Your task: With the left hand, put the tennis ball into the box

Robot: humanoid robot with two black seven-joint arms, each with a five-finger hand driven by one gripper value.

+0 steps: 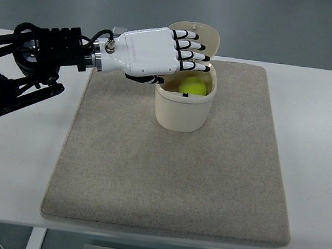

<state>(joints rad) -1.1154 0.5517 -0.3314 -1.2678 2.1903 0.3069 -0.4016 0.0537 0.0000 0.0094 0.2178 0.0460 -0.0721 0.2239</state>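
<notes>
A yellow-green tennis ball (193, 87) lies inside the cream box (182, 113), whose hinged lid (194, 34) stands open at the back. My left hand (192, 55) hovers over the box's rear rim, just above the ball, with its white fingers (190, 45) stretched out flat and holding nothing. Its black forearm comes in from the left edge. The right arm does not show.
The box stands on a beige mat (166, 178) that covers most of a white table (323, 153). Grey floor lies beyond the table's far edge.
</notes>
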